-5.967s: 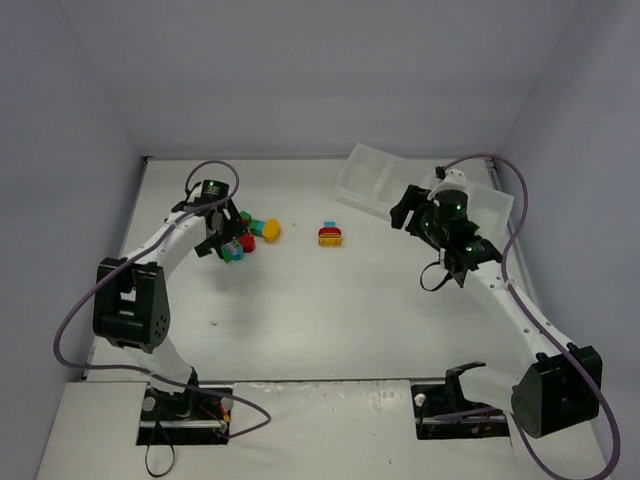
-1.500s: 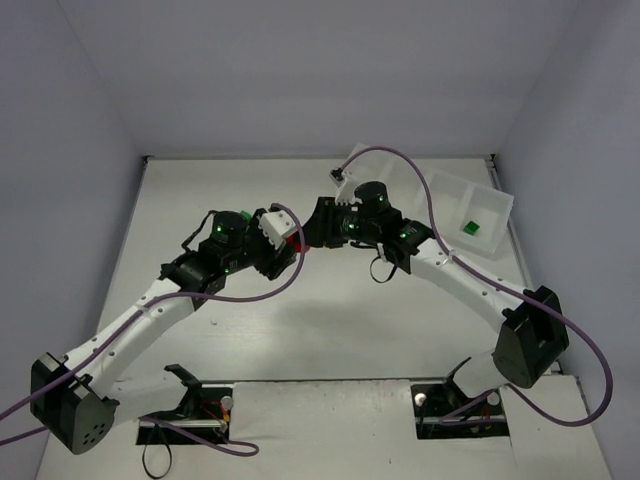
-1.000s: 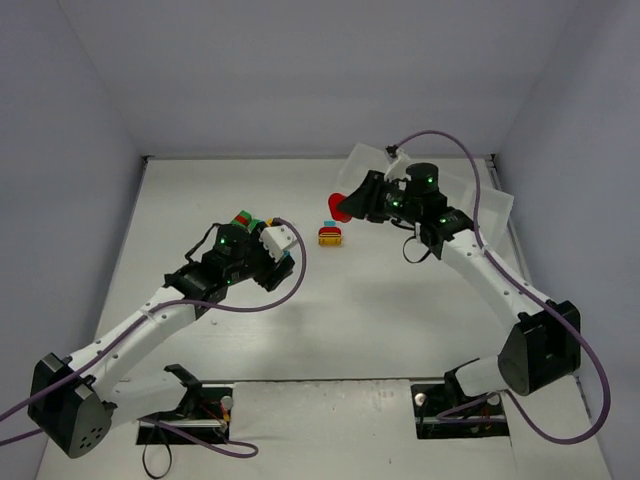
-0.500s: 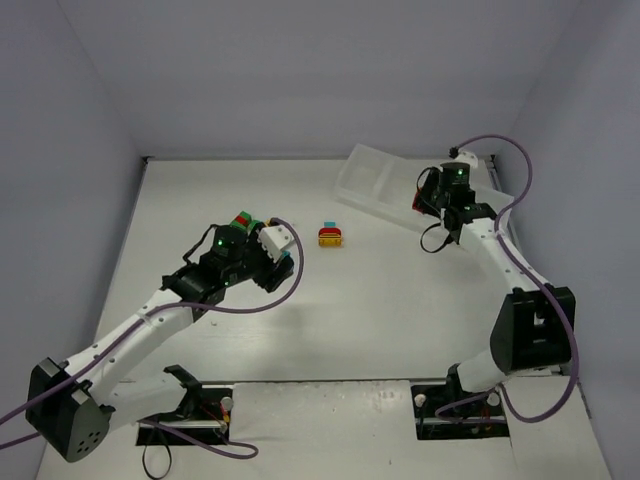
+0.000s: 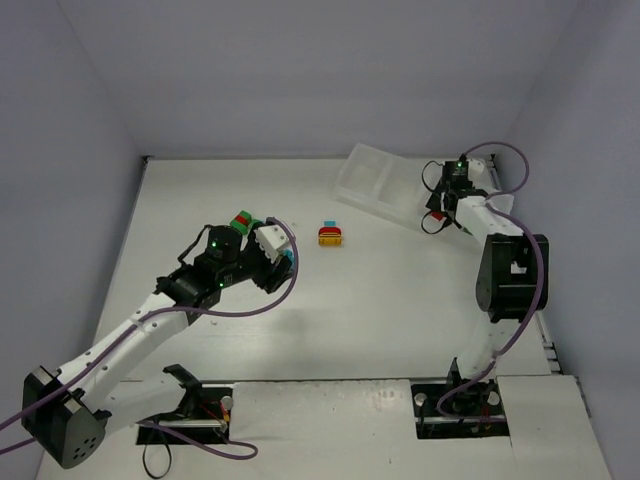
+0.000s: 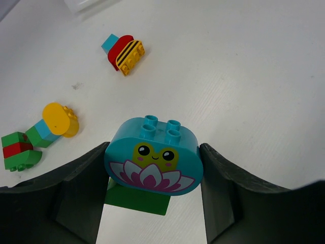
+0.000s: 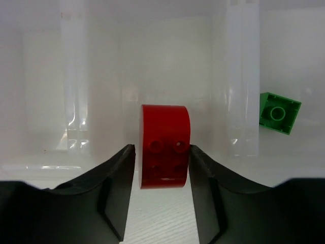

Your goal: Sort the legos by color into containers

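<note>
Right tool (image 7: 162, 151) gripped a red brick (image 7: 163, 127) over the tray (image 7: 167, 61); release advised low, inside the compartment beside the green brick (image 7: 279, 113). Left tool (image 6: 154, 148) clamped a teal frog brick (image 6: 154, 160).

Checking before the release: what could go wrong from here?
1. The right fingers pinch the red brick over the tray; released, it may bounce across the shallow divider toward the green brick.
2. The left fingers hold a teal frog brick stacked on a green piece; binned together, colours mix.
</note>
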Controlling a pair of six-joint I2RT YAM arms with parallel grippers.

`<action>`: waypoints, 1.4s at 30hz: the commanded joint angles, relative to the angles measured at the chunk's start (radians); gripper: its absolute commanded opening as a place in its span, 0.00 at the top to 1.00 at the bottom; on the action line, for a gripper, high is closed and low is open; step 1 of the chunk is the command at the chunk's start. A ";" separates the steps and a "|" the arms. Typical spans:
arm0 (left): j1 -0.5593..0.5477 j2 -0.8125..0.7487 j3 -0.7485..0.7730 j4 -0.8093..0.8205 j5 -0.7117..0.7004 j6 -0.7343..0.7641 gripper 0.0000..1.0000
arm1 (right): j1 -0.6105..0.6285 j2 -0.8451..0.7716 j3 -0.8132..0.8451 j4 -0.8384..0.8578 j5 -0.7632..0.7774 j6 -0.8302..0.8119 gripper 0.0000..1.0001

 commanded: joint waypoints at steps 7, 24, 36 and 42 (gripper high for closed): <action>-0.001 -0.002 0.059 0.036 0.054 -0.002 1.00 | -0.021 -0.071 0.054 0.046 -0.066 -0.015 0.34; -0.015 0.047 0.112 0.049 0.103 0.038 1.00 | 0.338 -0.431 -0.116 0.122 -0.839 0.054 0.27; -0.016 0.102 0.148 0.058 0.111 0.052 1.00 | 0.558 -0.387 -0.151 0.231 -0.936 0.082 0.25; -0.018 0.108 0.154 0.066 0.117 0.051 1.00 | 0.596 -0.362 -0.148 0.237 -0.927 0.094 0.25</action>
